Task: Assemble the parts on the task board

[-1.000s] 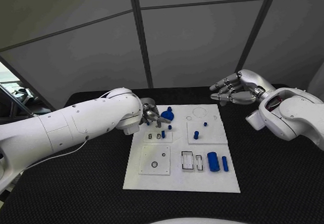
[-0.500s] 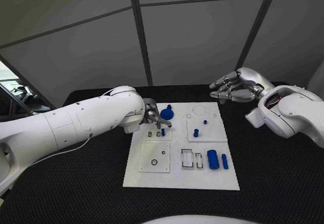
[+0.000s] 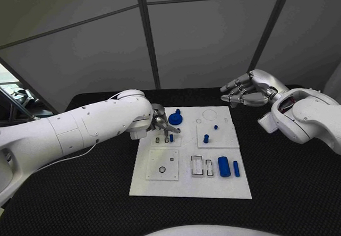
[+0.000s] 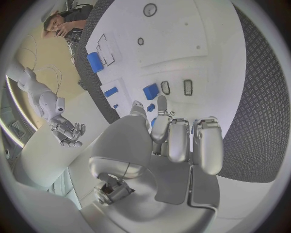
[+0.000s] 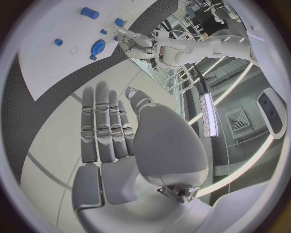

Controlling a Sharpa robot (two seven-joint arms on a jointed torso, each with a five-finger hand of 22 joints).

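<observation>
Head view: the left hand point(image 3: 160, 122) is held low over the far-left part of the task board point(image 3: 191, 189), its fingers curled downward just beside a round blue part point(image 3: 175, 118) and above two small slots; whether anything is pinched cannot be told here. The step in hand is judged to be a pick or seating at that corner. The right hand point(image 3: 245, 91) is raised beyond the board's far-right corner, well apart from it, fingers loosely bent and nothing held. A blue cylinder point(image 3: 223, 169) and a thin blue bar point(image 3: 236, 170) are seen lying on the board's near-right area, well apart from both hands.

Left wrist view: the fingertips point(image 4: 162, 103) are shown just short of a small blue block point(image 4: 151, 91) beside the twin slots point(image 4: 176, 87); nothing is seen clasped. A short, careful reach is likely called for, with the board's edge and bare black table point(image 4: 257, 82) offering room alongside.

Right wrist view: the right hand is seen spread flat and unloaded, with open table beneath.
</observation>
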